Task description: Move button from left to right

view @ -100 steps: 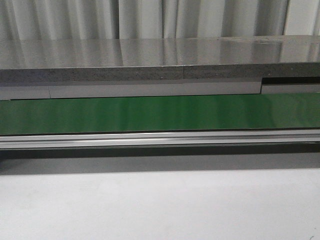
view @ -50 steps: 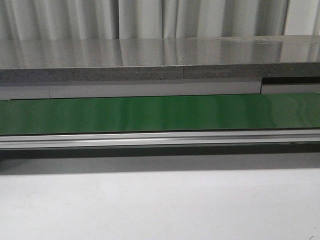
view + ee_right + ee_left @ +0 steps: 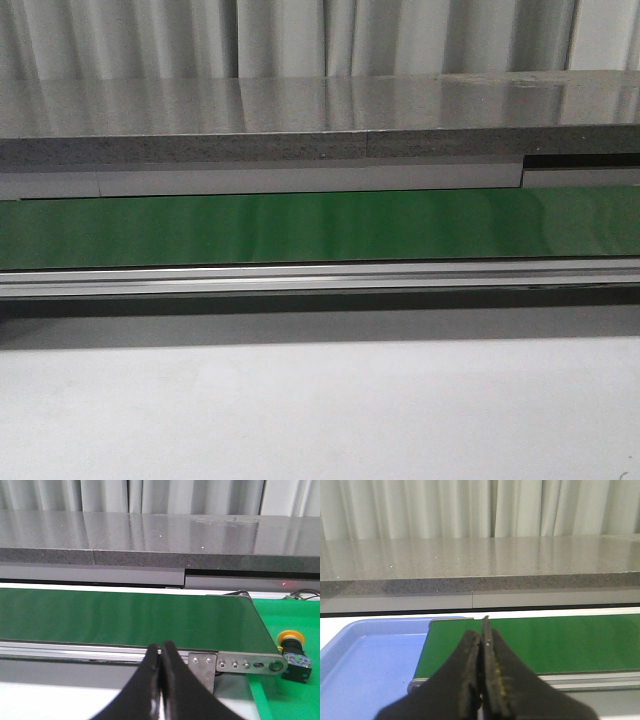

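The button [image 3: 292,652], a yellow-orange cap on a black boxy body, lies on a green mat [image 3: 295,700] past the right end of the green conveyor belt [image 3: 125,620]; it shows only in the right wrist view. My right gripper [image 3: 160,647] is shut and empty, in front of the belt's rail, apart from the button. My left gripper [image 3: 481,632] is shut and empty, near the belt's left end [image 3: 530,640]. Neither gripper shows in the front view, which shows only the belt [image 3: 320,228].
A light blue tray [image 3: 365,665] sits at the belt's left end. A metal bracket [image 3: 245,664] caps the belt's right end. A grey stone ledge [image 3: 320,120] runs behind the belt, curtains beyond it. A white table surface [image 3: 320,410] lies in front.
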Motion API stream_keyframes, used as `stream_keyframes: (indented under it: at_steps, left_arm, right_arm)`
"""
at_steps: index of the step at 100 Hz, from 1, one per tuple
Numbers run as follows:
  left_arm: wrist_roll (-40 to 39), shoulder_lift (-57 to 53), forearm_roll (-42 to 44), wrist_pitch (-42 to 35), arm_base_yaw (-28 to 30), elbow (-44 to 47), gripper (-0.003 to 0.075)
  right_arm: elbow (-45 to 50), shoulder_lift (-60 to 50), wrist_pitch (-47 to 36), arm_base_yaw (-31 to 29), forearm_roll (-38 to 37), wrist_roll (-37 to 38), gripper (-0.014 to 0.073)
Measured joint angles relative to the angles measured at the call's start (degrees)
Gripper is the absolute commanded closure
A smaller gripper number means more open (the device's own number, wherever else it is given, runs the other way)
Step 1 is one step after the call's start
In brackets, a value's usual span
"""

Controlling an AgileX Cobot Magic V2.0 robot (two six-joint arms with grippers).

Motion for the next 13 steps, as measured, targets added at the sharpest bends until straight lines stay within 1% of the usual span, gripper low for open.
stream_keyframes:
  at_steps: [13]
  left_arm:
    - [0.0,0.0,0.0,0.0,0.0,0.0,0.0741]
  right_arm:
    - [0.0,0.0,0.0,0.0,0.0,0.0,0.0661]
